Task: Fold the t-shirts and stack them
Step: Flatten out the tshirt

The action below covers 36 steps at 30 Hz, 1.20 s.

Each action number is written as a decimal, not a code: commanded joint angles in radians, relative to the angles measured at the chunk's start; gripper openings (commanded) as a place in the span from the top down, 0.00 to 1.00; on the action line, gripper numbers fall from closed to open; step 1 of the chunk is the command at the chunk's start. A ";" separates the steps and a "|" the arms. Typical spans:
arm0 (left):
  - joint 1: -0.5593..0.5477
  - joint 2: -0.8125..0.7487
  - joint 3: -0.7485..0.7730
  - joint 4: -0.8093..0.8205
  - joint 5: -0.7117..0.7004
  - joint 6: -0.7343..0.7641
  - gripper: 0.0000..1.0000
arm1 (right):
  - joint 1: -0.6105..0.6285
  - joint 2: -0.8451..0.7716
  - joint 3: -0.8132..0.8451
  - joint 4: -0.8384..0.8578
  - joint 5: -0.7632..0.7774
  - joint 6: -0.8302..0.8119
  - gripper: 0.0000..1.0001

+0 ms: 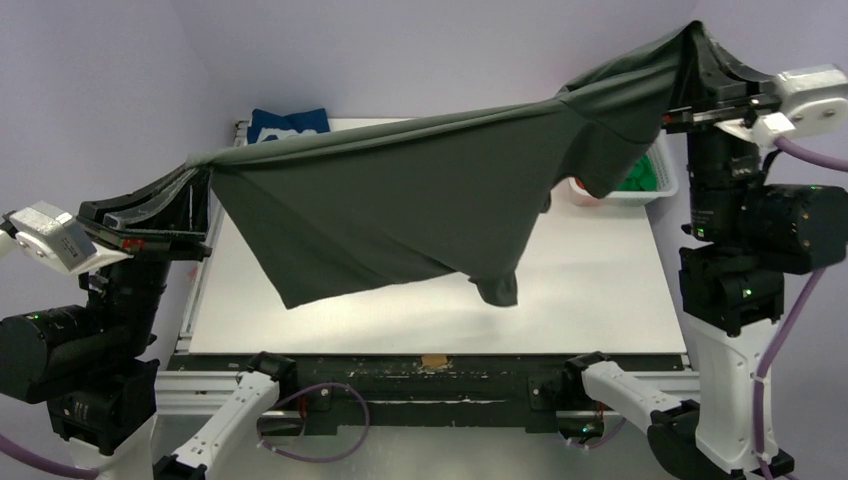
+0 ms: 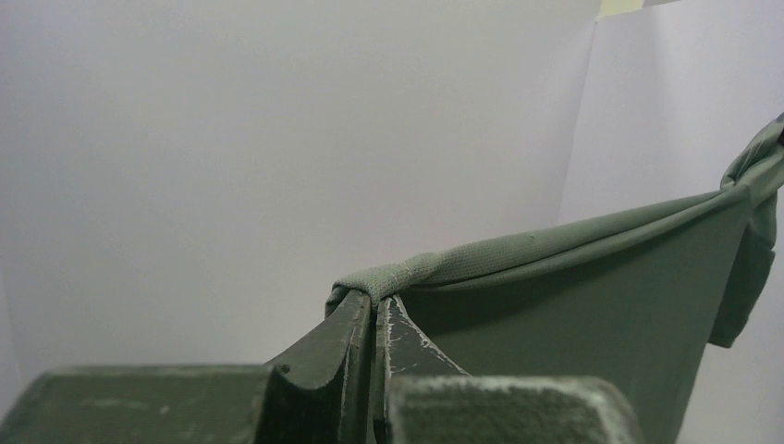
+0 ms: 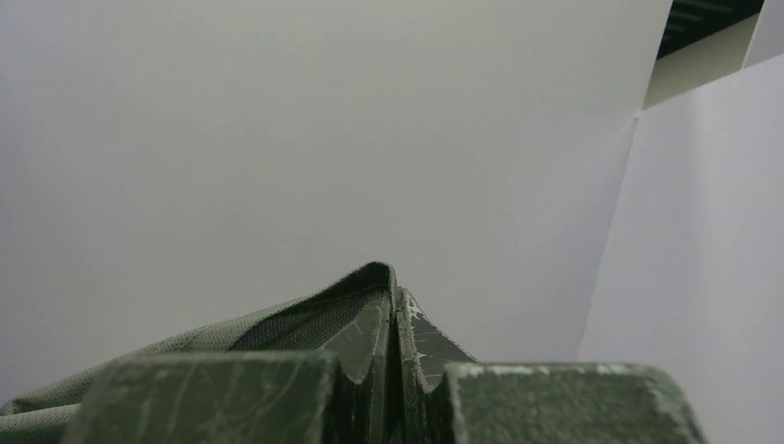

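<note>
**Overhead view.** We find the dark grey t-shirt (image 1: 400, 210) held wholly above the table (image 1: 600, 300), stretched along one edge between the two arms. The left gripper (image 1: 198, 178) pinches one end of that edge above the table's left side. The right gripper (image 1: 703, 48) pinches the other end, higher, above the table's far right corner. The cloth sags as a sheet. Its lowest fold and one sleeve hang over the middle of the table, and we cannot tell whether they touch it. A navy t-shirt (image 1: 288, 124) lies at the table's far left corner. A white basket (image 1: 662, 186) holding green cloth (image 1: 640, 176) stands at the table's far right, partly hidden by the hanging shirt.

**Left wrist view.** The left gripper (image 2: 377, 301) is pressed together on a bunched seam. The shirt (image 2: 573, 324) runs off taut from it.

**Right wrist view.** The right gripper (image 3: 396, 301) is clamped on a thin fold of the shirt (image 3: 277, 333), with little cloth showing past the tips.

**Risks, in our judgement.**
- The right hold looks shallow, so further tension could pull that end free and drop it onto the table.
- The ends are at unequal heights, so lowering now would lay the shirt skewed.
- The dangling sleeve may be trapped underneath.
- Cloth near the basket could snag its rim.
</note>
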 commanded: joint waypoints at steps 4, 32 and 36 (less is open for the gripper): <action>0.008 0.000 -0.024 -0.011 0.034 -0.018 1.00 | 0.000 -0.018 0.061 -0.029 0.028 -0.064 1.00; 0.126 1.483 0.382 -0.161 -0.403 -0.245 0.13 | -0.079 1.104 0.049 0.115 0.182 0.189 0.50; 0.137 1.491 0.434 -0.169 -0.369 -0.239 0.00 | -0.079 1.146 0.126 0.048 0.152 0.226 0.18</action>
